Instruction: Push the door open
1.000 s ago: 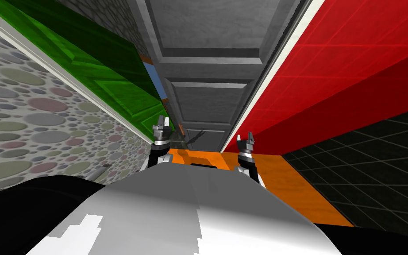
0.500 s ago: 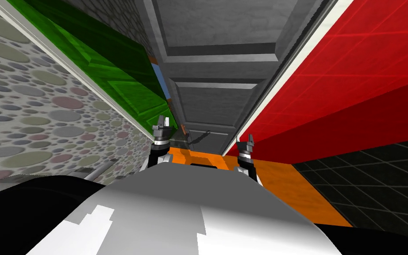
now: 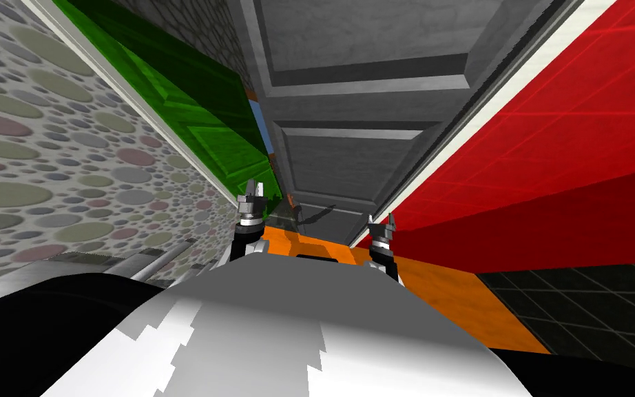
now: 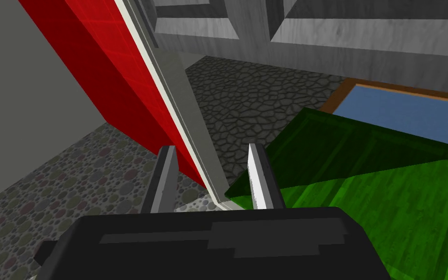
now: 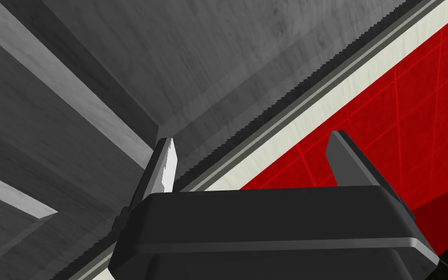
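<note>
A grey panelled door point(image 3: 357, 158) rises straight ahead, between a green panel point(image 3: 192, 110) on the left and a white frame strip point(image 3: 467, 131) on the right. My right gripper point(image 3: 381, 227) is open near the door's lower right edge. In the right wrist view the right gripper point(image 5: 252, 146) straddles the line between the door point(image 5: 121, 58) and the frame strip point(image 5: 315, 116); whether it touches I cannot tell. My left gripper point(image 3: 251, 196) is open at the door's left edge. In the left wrist view the left gripper point(image 4: 211, 155) holds nothing and faces the green panel point(image 4: 388, 194).
A red wall point(image 3: 550, 151) runs along the right beyond the frame. A pebble-patterned surface point(image 3: 54, 172) lies to the left. A blue panel in a brown frame point(image 3: 262, 131) shows in the gap beside the door. Orange floor point(image 3: 447, 289) and black tiles point(image 3: 585, 296) lie below.
I have moved closer to the door, so it and the walls look larger and nearer. Both grippers keep the same pose in front of my chest.
</note>
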Motion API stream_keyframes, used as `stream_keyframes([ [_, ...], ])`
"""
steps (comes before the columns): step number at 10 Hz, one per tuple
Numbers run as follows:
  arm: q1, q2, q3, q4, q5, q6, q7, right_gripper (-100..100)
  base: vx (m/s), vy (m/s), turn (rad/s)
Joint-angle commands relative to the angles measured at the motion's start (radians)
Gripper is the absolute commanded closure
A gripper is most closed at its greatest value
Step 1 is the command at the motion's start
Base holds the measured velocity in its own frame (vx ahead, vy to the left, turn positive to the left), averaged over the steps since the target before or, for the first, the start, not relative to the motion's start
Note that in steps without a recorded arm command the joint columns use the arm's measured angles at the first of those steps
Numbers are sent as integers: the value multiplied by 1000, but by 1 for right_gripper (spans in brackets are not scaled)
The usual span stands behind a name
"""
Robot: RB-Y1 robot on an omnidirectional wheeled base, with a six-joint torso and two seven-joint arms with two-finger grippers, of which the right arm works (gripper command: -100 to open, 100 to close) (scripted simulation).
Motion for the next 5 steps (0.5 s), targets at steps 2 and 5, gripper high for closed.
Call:
stream_keyframes([
  [2,-6,-3,-1,46,-39,-26,-46,-100,44,35,193],
  [5,-14,-5,-1,101,-84,-55,-96,-100,35,63,162],
])
